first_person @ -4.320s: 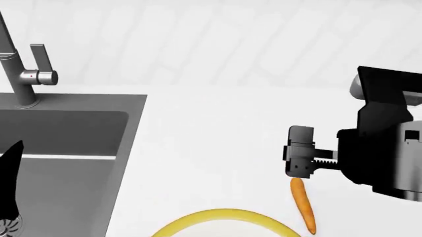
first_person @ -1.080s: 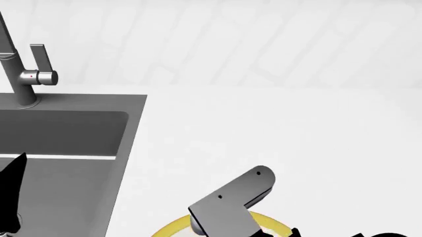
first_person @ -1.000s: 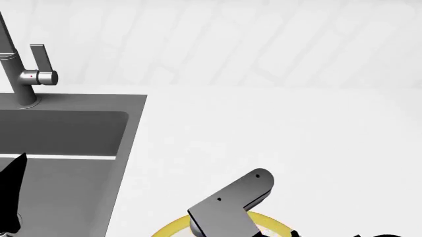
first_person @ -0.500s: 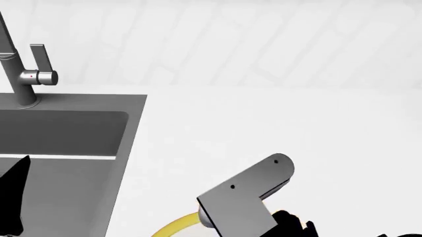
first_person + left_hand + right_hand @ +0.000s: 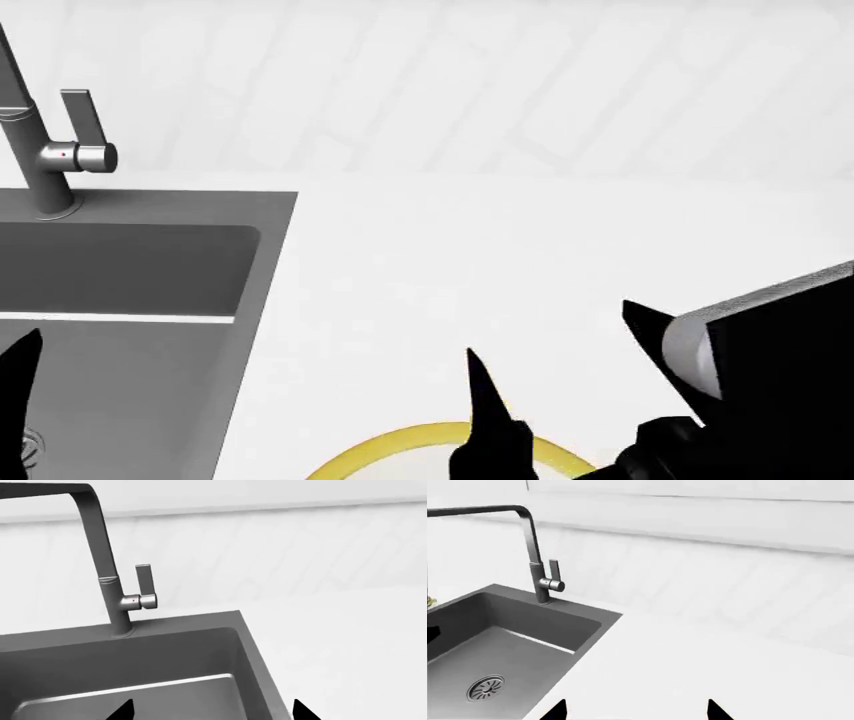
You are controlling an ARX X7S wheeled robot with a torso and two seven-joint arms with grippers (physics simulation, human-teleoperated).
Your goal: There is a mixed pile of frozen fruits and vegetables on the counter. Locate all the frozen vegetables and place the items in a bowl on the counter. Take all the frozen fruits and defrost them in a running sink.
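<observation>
So no brand names or readable text anywhere, the only marking is a tiny red dot on the faucet [image 5: 54, 150] lever. The sink [image 5: 120, 330] sits at the left of the head view, dark grey, with its round steel drain [image 5: 485, 688] showing in the right wrist view. The right arm [image 5: 761, 380] comes in from the lower right of the head view, its fingers [image 5: 483, 415] pointing up and away, right over the far rim of the bowl [image 5: 400, 445], which peeks in as a yellow arc at the bottom edge. Those fingers are spread apart with nothing between them. The left fingers [image 5: 19, 400] hang over the sink basin, spread too and holding nothing. White counter [image 5: 534, 260] is bare between sink and bowl. No fruit or veg visible in any view.
</observation>
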